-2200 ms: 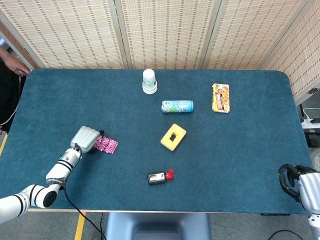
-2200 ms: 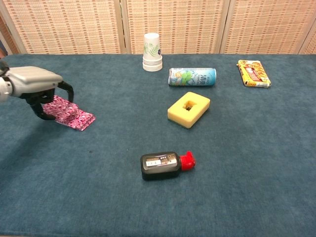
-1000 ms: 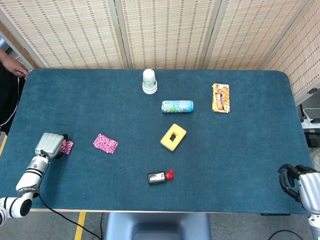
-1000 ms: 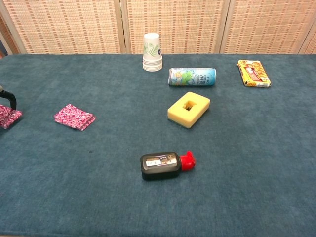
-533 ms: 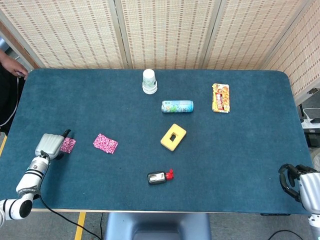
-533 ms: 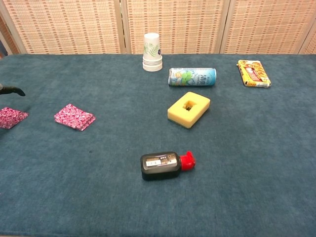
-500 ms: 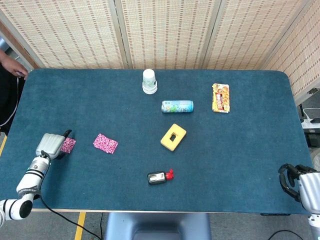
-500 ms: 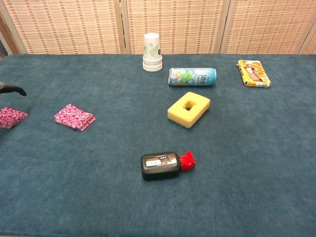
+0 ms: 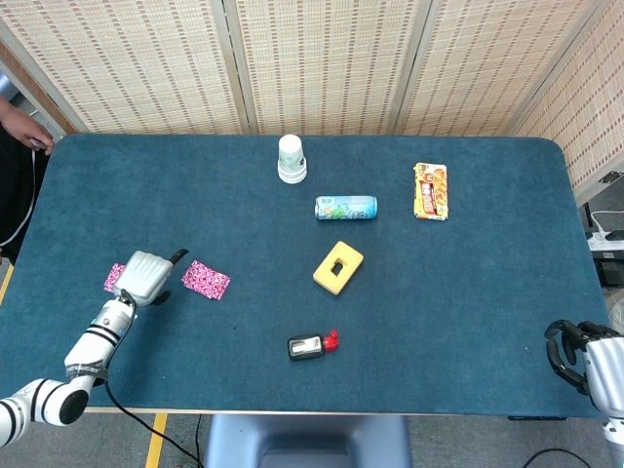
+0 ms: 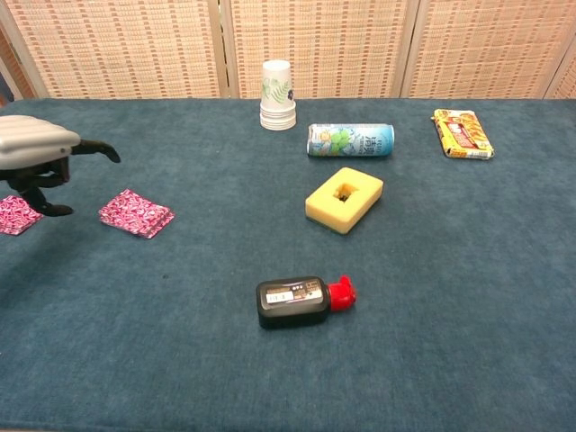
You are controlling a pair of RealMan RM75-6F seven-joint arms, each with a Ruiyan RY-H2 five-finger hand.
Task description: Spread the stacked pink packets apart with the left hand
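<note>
The bench (image 9: 468, 292) is covered in a napped teal cloth with rounded corners, and the yellow foam block (image 9: 337, 267) near its middle serves as the landmark. Farthest to the block's left lies one flat, glossy pink packet (image 10: 15, 216) with a busy magenta print, partly hidden in the head view by the left robot hand (image 9: 144, 275). That robot hand, with a smooth grey shell and dark fingers (image 10: 97, 149), hovers between the two packets with its fingers apart and nothing in them; one finger points toward the block. Just to its right, still well left of the block, the second pink packet (image 9: 206, 280) lies flat as a slanted rectangle, apart from the first.

Behind the block and to its left stands a stack of white paper cups (image 9: 291, 158) with a green leaf print, upright and tapered. Nearer than the block and slightly left lies a flat black bottle (image 10: 292, 301) with a white label and a red cap (image 10: 341, 292), on its side. The block itself is a soft-looking rectangle with rounded edges and a dark square hole in its top. Just behind it lies a smooth blue-green can (image 9: 346, 208) on its side. Behind the block and to its right is a shiny yellow-and-red snack pack (image 9: 430, 190), oblong and flat. Far right, at the near bench edge, the right robot hand (image 9: 581, 359) shows dark fingers curled inward on nothing.
</note>
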